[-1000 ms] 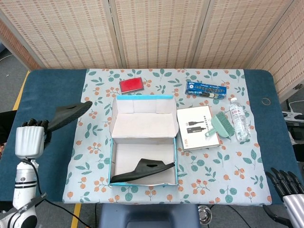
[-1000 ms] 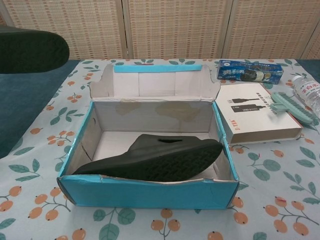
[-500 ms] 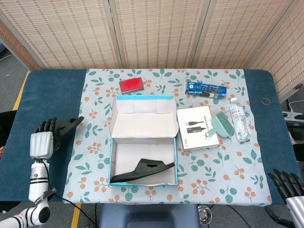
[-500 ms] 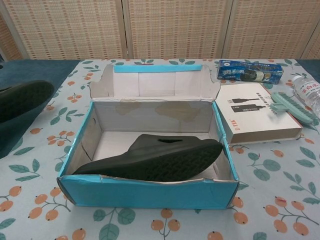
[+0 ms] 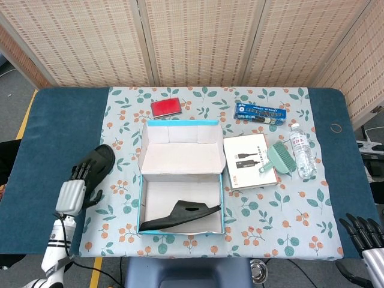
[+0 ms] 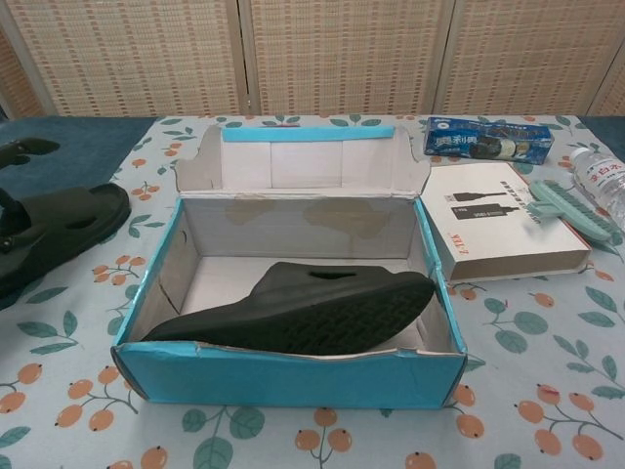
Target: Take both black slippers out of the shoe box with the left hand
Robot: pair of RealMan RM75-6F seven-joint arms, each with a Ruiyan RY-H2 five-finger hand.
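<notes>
**A:** Left hand (image 5: 77, 187) sits low at the table's (image 5: 42, 120) near-left edge, over the first black slipper (image 5: 99, 161). The slipper lies flat, sole down, partly on the blue cover and partly on the leaf-print cloth (image 5: 120, 180), just ahead of the fingers.

**B:** Gripping it, or letting go?

**A:** Hard to say. From the head camera the fingers reach onto the slipper's heel end, and in the chest view dark fingers (image 6: 20, 149) show above and beside it. I cannot tell whether they clasp it or merely rest there. Since the slipper looks fully supported by the table, I'd judge this is the set-down.

**B:** Why drop it there?

**A:** Likely because it's directly outboard of the shoe box (image 5: 182, 180), on the hand's own side, well apart from the clutter on the far side.

**B:** And the other one?

**A:** The second black slipper (image 6: 298, 311) lies inside the box, to the right of the left hand, pressed against the front wall, toe toward the right corner. It's tilted, heel end low at the left. That lean probably leaves the raised strap as the easiest place to hook.

**B:** Right hand?

**A:** Right hand (image 5: 363, 233) waits at the near-right corner, fingers spread, holding nothing. Sensible, as the job belongs to the left.

**B:** Progress?

**A:** Roughly half, by my reckoning.
</notes>
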